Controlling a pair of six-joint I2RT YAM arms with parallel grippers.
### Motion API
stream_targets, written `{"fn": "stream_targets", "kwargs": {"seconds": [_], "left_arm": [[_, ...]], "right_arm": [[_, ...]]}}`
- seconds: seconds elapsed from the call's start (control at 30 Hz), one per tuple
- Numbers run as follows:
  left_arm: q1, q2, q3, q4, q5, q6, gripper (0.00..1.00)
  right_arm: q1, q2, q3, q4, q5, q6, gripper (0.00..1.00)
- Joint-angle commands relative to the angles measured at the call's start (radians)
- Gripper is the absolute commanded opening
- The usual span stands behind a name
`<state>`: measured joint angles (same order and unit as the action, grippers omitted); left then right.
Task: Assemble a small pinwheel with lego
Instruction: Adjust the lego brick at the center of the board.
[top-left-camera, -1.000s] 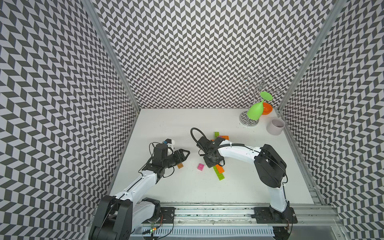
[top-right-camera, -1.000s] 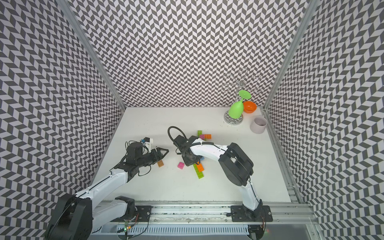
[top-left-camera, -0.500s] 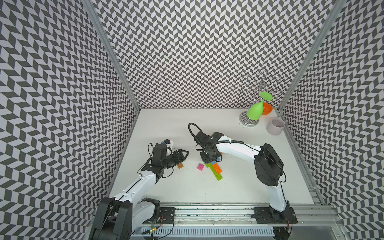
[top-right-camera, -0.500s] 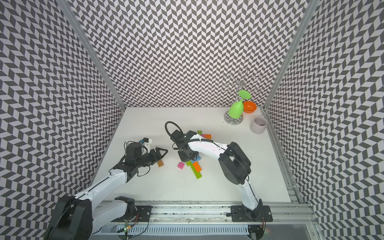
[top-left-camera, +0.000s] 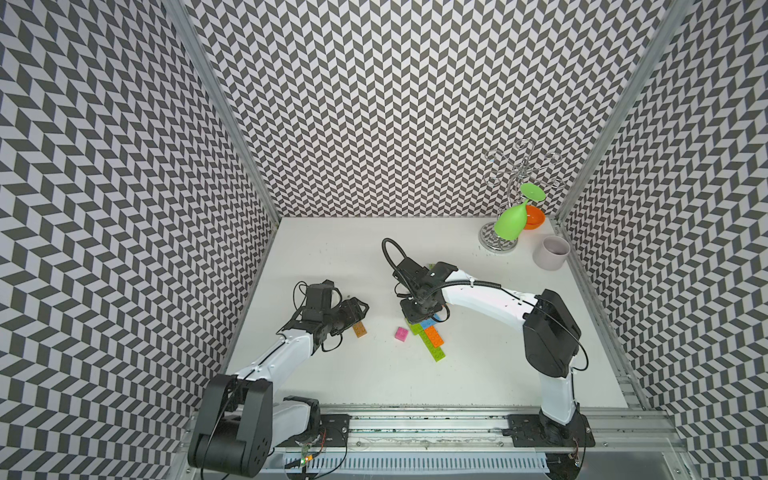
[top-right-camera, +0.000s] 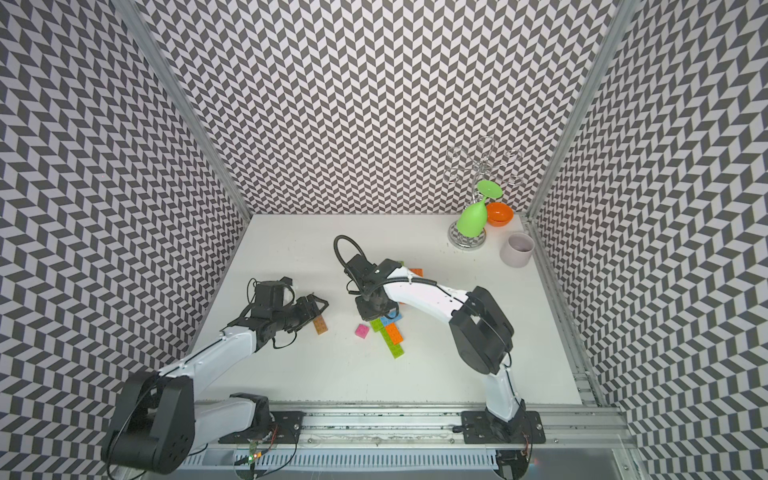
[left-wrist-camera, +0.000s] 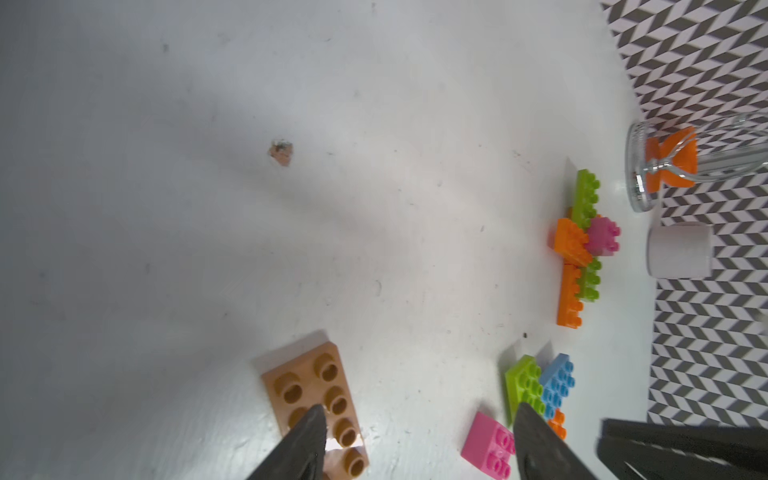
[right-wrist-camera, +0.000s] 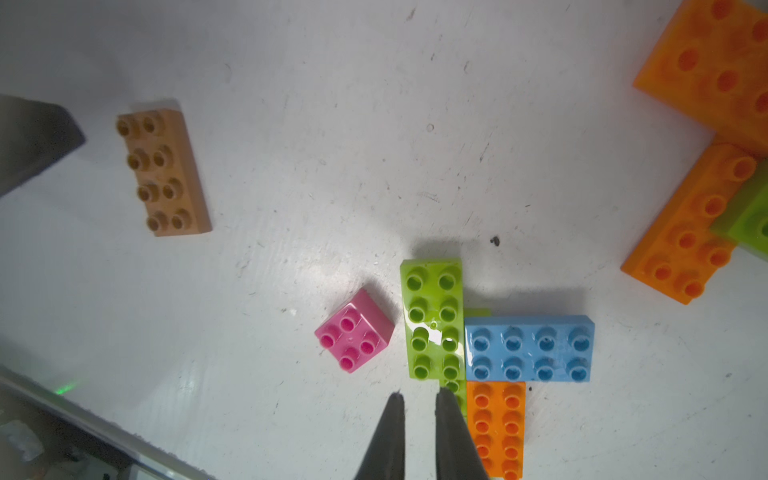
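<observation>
Since a second earlier, the right gripper (right-wrist-camera: 419, 397) was drawn back a little from the lego cluster (top-left-camera: 432, 336), so that more of the blue brick (right-wrist-camera: 528, 349) was uncovered in both top views, while the left gripper (left-wrist-camera: 417, 409) was hardly displaced. The jaws of the right one were seen almost pressed together, with only a thin slit and nothing pinched, just beside the lime green brick (right-wrist-camera: 432, 320). The blue brick was touching this one at a right angle, and the orange brick (right-wrist-camera: 496, 424) was touching the long side of the blue one. The jaws of the left one were spread and empty. One fingertip (left-wrist-camera: 309, 432) was held over the brown brick (left-wrist-camera: 307, 382), which lay flat and alone on the table (left-wrist-camera: 208, 208), near the pink square brick (right-wrist-camera: 354, 331). It was judged that the brown brick was to be fetched as the next blade. For a good grasp, the spread jaws should be centred across its narrow width, lowered fully, then closed. The cluster should be held down while the brick is pressed on.
</observation>
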<state>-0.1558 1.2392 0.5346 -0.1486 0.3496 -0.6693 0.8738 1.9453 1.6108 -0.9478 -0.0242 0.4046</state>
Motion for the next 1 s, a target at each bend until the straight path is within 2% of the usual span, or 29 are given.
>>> {"fn": "stream_targets", "kwargs": {"seconds": [0.0, 0.13, 0.37, 0.57, 0.73, 0.97], "left_arm": [[-0.016, -0.002, 0.051, -0.122, -0.145, 0.026, 0.75], [-0.018, -0.012, 0.044, -0.128, -0.164, 0.022, 0.77], [-0.034, 0.046, 0.059, -0.158, -0.195, 0.033, 0.72], [-0.061, 0.100, 0.072, -0.125, -0.168, 0.037, 0.65], [-0.113, 0.192, 0.131, -0.144, -0.193, 0.059, 0.60], [-0.222, 0.305, 0.210, -0.180, -0.212, 0.121, 0.58]], "right_arm": [[0.004, -0.091, -0.034, 0.072, -0.008, 0.002, 0.16], [-0.001, -0.123, -0.083, 0.082, 0.019, 0.002, 0.16], [-0.016, -0.178, -0.144, 0.108, 0.023, 0.002, 0.16], [-0.038, -0.234, -0.198, 0.131, 0.024, 0.000, 0.15], [-0.064, -0.294, -0.254, 0.151, 0.024, -0.003, 0.14], [-0.091, -0.350, -0.320, 0.163, 0.027, -0.007, 0.14]]}}
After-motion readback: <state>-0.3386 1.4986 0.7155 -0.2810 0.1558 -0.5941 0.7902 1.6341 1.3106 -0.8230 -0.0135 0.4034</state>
